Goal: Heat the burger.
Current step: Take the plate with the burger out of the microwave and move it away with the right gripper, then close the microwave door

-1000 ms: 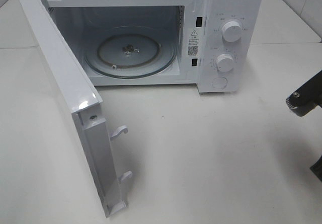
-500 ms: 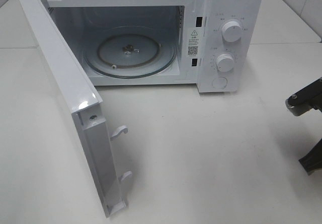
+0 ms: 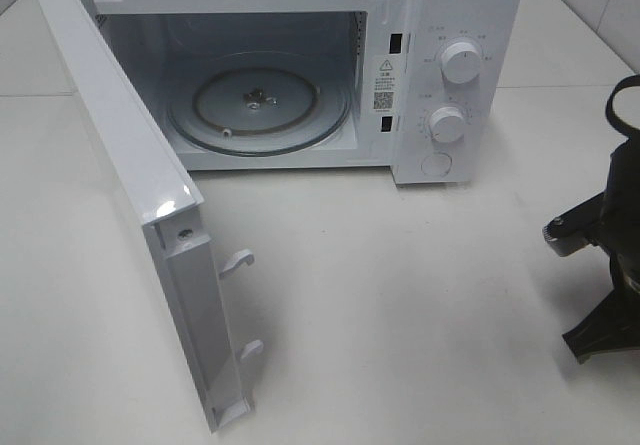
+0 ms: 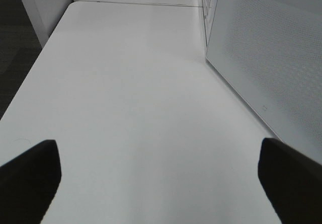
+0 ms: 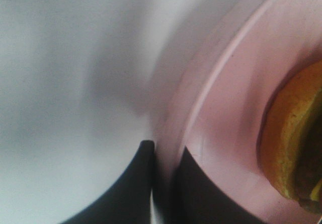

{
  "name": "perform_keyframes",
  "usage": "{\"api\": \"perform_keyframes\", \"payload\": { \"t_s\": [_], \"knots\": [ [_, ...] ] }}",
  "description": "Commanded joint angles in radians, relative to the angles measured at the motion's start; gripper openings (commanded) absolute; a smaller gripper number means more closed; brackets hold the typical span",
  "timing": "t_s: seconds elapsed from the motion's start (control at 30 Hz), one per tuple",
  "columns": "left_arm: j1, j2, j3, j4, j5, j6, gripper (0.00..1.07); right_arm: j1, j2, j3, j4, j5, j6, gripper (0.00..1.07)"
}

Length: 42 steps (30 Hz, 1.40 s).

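Observation:
The burger (image 5: 297, 148) shows only in the right wrist view, as a blurred orange-brown and green edge on a pink plate (image 5: 226, 108). My right gripper (image 5: 163, 151) is shut on the plate's rim, one dark finger on each side of it. In the high view only part of the right arm (image 3: 610, 235) enters at the right edge, and burger and plate are out of that frame. My left gripper (image 4: 160, 156) is open over bare table, its fingertips far apart and nothing between them.
The white microwave (image 3: 460, 25) stands at the back with its door (image 3: 130, 165) swung wide toward the front left. Its glass turntable (image 3: 258, 100) holds nothing. The door's outer face (image 4: 266, 58) stands close to my left gripper.
The right arm has moved further into the high view from the right edge, toward the left and front. The microwave and the left gripper have not moved.

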Motion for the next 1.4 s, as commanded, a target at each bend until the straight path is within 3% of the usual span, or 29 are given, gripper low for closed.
{"api": "perform_keyframes", "payload": {
  "t_s": [0.03,0.33,0.43,0.5,0.53,0.57,0.6,0.63,0.87,1.0,1.03,1.13,1.2,1.23,1.27,1.37,1.4],
  "knots": [
    [0.002,-0.017,0.003,0.002,-0.013,-0.003,1.0,-0.004,0.048,-0.002,-0.066,0.022,0.041,0.01],
    [0.002,-0.017,0.003,0.002,-0.013,-0.003,1.0,-0.004,0.079,-0.002,-0.065,0.01,0.058,0.07],
    [0.002,-0.017,0.003,0.002,-0.013,-0.003,1.0,-0.004,0.079,-0.002,-0.065,0.014,0.058,0.17],
    [0.002,-0.017,0.003,0.002,-0.013,-0.003,1.0,-0.004,0.075,-0.002,-0.061,0.021,0.058,0.3],
    [0.002,-0.017,0.003,0.002,-0.013,-0.003,1.0,-0.004,0.075,-0.002,-0.061,0.021,0.058,0.3],
    [0.002,-0.017,0.003,0.002,-0.013,-0.003,1.0,-0.003,0.062,-0.002,-0.06,0.021,0.058,0.4],
    [0.002,-0.017,0.003,0.002,-0.013,-0.003,1.0,-0.003,0.062,-0.002,-0.06,0.021,0.058,0.4],
    [0.002,-0.017,0.003,0.002,-0.013,-0.003,1.0,0.0,0.04,-0.002,-0.054,0.021,0.057,0.49],
    [0.002,-0.017,0.003,0.002,-0.013,-0.003,1.0,0.0,-0.094,-0.002,0.017,0.002,-0.017,0.66],
    [0.002,-0.017,0.003,0.002,-0.013,-0.003,1.0,0.0,-0.244,-0.002,0.143,0.002,-0.171,0.78],
    [0.002,-0.017,0.003,0.002,-0.013,-0.003,1.0,0.0,-0.244,-0.002,0.143,0.002,-0.171,0.78],
    [0.002,-0.017,0.003,0.002,-0.013,-0.003,1.0,0.0,-0.367,-0.002,0.307,0.01,-0.361,0.78],
    [0.002,-0.017,0.003,0.002,-0.013,-0.003,1.0,0.0,-0.392,-0.002,0.345,0.01,-0.401,0.78],
    [0.002,-0.017,0.003,0.002,-0.013,-0.003,1.0,0.0,-0.453,-0.002,0.445,0.01,-0.48,0.78],
    [0.002,-0.017,0.003,0.002,-0.013,-0.003,1.0,0.0,-0.453,-0.002,0.445,0.01,-0.48,0.78],
    [0.002,-0.017,0.003,0.002,-0.013,-0.003,1.0,0.0,-0.585,-0.002,0.626,0.014,-0.63,0.77],
    [0.002,-0.017,0.003,0.002,-0.013,-0.003,1.0,0.0,-0.585,-0.002,0.626,0.014,-0.63,0.77]
  ]
}}
